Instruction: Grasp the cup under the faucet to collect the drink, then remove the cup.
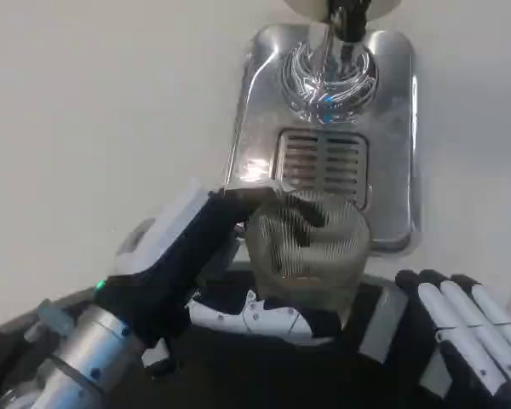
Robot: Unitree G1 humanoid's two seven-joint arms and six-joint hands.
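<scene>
The left hand [238,256] wraps its fingers around the upright ribbed cup [307,251], at the near edge of the drip tray [392,128]; the faucet [332,51] lies straight ahead, farther off.

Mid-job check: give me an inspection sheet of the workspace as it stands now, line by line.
Surface: white table, bare where it shows.
Job's things: clear ribbed cup held at the near edge of the drip tray, short of the faucet; the grille lies between them. Whether the cup holds any drink cannot be told.
Clutter: nothing seen.
Hands: left hand grips the cup, fingers wrapped around its sides; right hand waits at the lower right, fingers extended, holding nothing.
Cables: nothing seen.
Surroundings: dark robot body along the bottom edge; the faucet's top is cut off by the frame.
</scene>
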